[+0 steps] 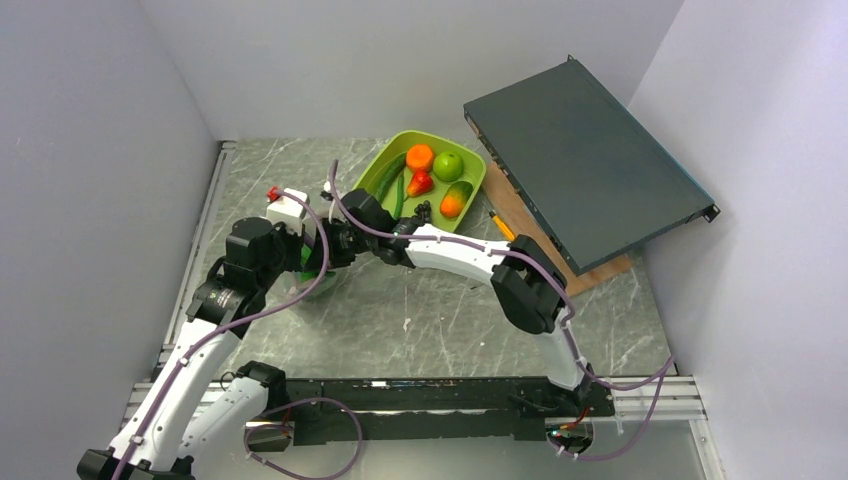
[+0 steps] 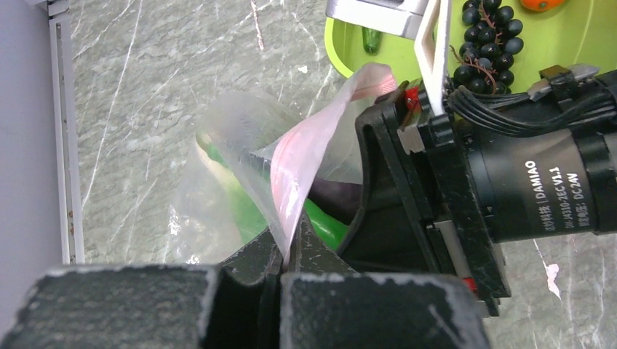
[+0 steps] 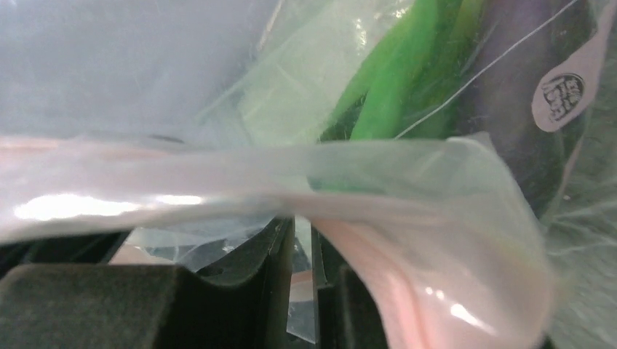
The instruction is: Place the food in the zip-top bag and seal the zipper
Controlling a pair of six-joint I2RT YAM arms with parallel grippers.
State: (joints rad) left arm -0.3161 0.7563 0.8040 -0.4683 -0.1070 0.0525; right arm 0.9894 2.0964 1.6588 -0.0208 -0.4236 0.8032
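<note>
Seen from above, the left arm (image 1: 215, 300) and the right arm (image 1: 470, 255) meet over the bench (image 1: 420, 320), just in front of the near corner of the green tray (image 1: 425, 134). What lies under their wrists is mostly hidden. An orange (image 1: 420, 157), a green apple (image 1: 448, 165), a red pepper (image 1: 420, 184) and a cucumber (image 1: 388, 176) are seen in the tray, so the filling is judged to be not finished. In the left wrist view, the clear bag (image 2: 233, 138) is found on the bench beside the tray, with green food (image 2: 325, 224) inside it. Its pink zipper (image 2: 295, 167) is lifted up, and the left fingers (image 2: 285, 263) are closed tightly on this strip. The grapes (image 2: 486, 36) are seen in the tray behind. In the right wrist view, the right fingers (image 3: 287, 280) stand almost together, with nothing in the narrow gap; they reach into the bag's mouth between its lips. Past the mouth, green pieces and a dark eggplant (image 3: 509, 87) are seen through the plastic. The step in hand is judged to be the opening of the mouth, with one lip held by the left fingers and the right fingers reaching inside. For the next move a firm pinch on the second lip would be needed, then a gentle pull apart, so that the mouth is opened for the other food and the bag is not tipped.
</note>
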